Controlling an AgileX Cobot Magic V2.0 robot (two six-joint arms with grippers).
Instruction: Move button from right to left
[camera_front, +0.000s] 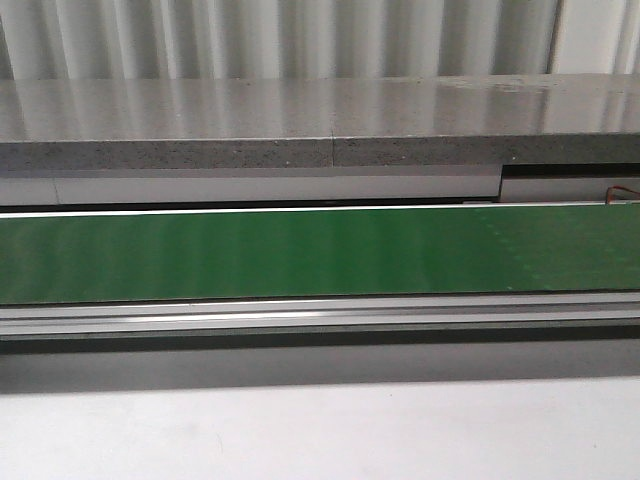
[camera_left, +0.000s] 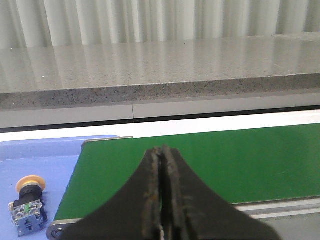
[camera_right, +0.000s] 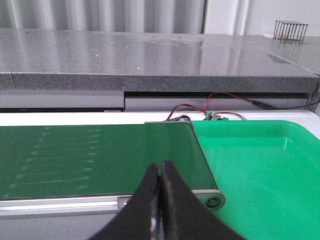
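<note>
- Front view: a green conveyor belt (camera_front: 320, 255) runs across the frame, edged by an aluminium rail (camera_front: 320, 318) on the near side. Beyond it sits a grey speckled stone counter (camera_front: 300, 125), backed by a pale corrugated wall (camera_front: 280, 38). Neither arm nor the button shows in this view.
- Left gripper (camera_left: 162, 200): black fingers pressed together, only a thin seam between them, nothing held. It hangs over the near edge of the belt.
- Button (camera_left: 29, 205): seen in the left wrist view at about 9 o'clock from the left gripper, well apart from it. It lies on a blue surface (camera_left: 40, 165) just beyond the belt's end roller (camera_left: 56, 231). The orange-yellow cap points toward 12 o'clock, the black collar comes next, and the blue blocky base lies toward 6 o'clock. Whether it rests flat or slightly tilted cannot be told.
- Right gripper (camera_right: 160, 200): black fingers pressed together, nothing between them. It hangs over the belt's near edge, close to the belt's other end.
- Green plastic bin (camera_right: 295, 165): at about 3 o'clock from the right gripper, set just beside the belt end.
- Red and black wires (camera_right: 210, 100) run along the far side of the belt end toward a small connector.
- A small wire cage (camera_right: 290, 30) stands on the counter, at roughly 1 o'clock from the right gripper.
</note>
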